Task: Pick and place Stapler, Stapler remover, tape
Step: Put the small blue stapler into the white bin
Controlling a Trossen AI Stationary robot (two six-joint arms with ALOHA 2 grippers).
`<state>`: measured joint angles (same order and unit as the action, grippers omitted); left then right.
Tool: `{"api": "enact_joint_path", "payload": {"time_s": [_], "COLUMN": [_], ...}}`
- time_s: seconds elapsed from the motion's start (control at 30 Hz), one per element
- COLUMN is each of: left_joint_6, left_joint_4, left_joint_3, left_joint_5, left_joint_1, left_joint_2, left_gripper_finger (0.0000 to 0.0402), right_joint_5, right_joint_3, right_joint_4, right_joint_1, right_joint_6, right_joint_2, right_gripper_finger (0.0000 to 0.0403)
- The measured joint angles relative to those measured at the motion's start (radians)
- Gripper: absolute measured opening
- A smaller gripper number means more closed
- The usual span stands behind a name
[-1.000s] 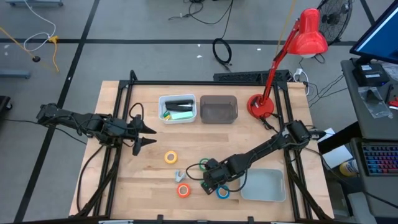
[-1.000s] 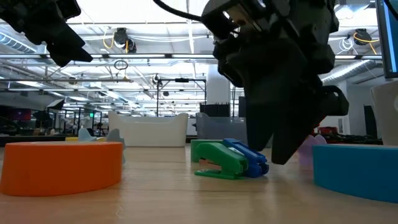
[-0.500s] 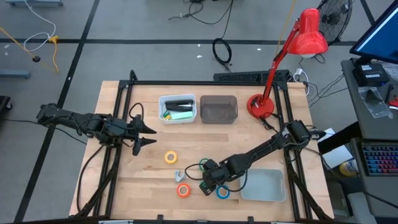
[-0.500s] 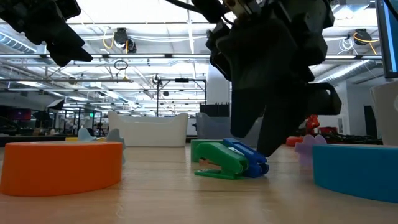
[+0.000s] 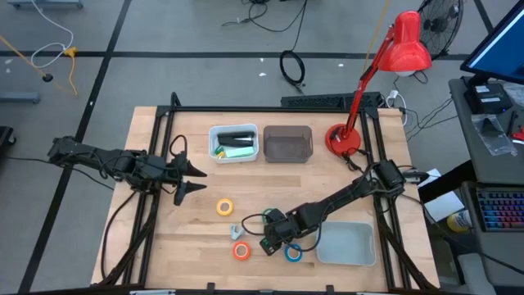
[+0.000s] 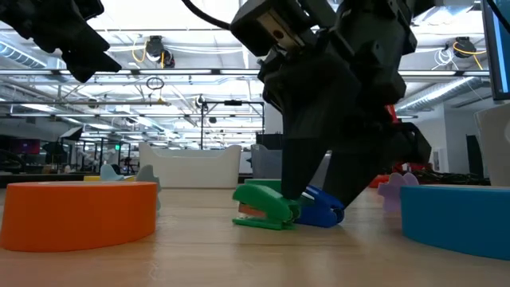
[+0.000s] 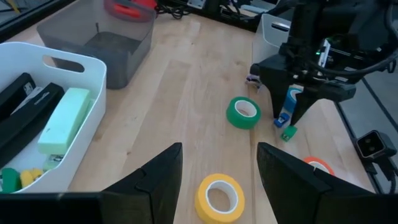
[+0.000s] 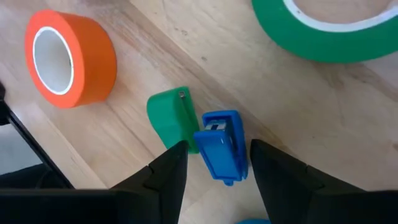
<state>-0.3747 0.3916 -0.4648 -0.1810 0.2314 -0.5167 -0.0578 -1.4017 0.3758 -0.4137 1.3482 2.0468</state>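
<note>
Low view puts the orange tape roll (image 6: 80,210) and the blue tape roll (image 6: 456,216) nearest me, with the right gripper (image 6: 319,206) down between them over two small staplers — a green lump (image 6: 263,209) and a blue lump (image 6: 320,209) lying side by side on the table (image 6: 255,259). From the right wrist I see the blue lump in the gap between my spread fingers (image 8: 163,180), the green one mostly outside it, off the left fingertip; the jaws stand open and hold nothing. I count four tape rolls: orange and blue at the near edge, the green tape roll (image 5: 269,217) just behind the gripper, the yellow tape roll (image 5: 224,207) farther toward the middle. A pale tray (image 5: 347,244) sits beside the blue roll; I can make out nothing in it. Farther back, the left gripper (image 5: 196,178) hovers open and empty, well apart from the rolls. Beyond it stand two bins — a white bin (image 5: 233,143) holding a dark stapler-like item and a pale green block, and a grey bin (image 5: 287,143). A red lamp (image 5: 385,70) is farthest.
</note>
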Motion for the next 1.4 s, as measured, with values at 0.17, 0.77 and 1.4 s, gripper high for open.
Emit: {"api": "enact_joint_path", "payload": {"time_s": [0.17, 0.77, 1.4], "left_joint_6": [0.0, 0.0, 0.0], "left_joint_4": [0.0, 0.0, 0.0], "left_joint_3": [0.0, 0.0, 0.0], "left_joint_5": [0.0, 0.0, -0.001], "left_joint_1": [0.0, -0.001, -0.001], "left_joint_2": [0.0, 0.0, 0.0], "left_gripper_finger": [0.0209, 0.0209, 0.0209], "right_joint_5": [0.002, -0.001, 0.027], "right_joint_3": [-0.002, 0.001, 0.003], "right_joint_4": [0.065, 0.097, 0.055], "right_joint_1": [0.001, 0.002, 0.001], "right_joint_6": [0.005, -0.047, -0.032], "right_joint_2": [0.0, 0.001, 0.002], "right_gripper_finger": [0.0171, 0.0165, 0.016]}}
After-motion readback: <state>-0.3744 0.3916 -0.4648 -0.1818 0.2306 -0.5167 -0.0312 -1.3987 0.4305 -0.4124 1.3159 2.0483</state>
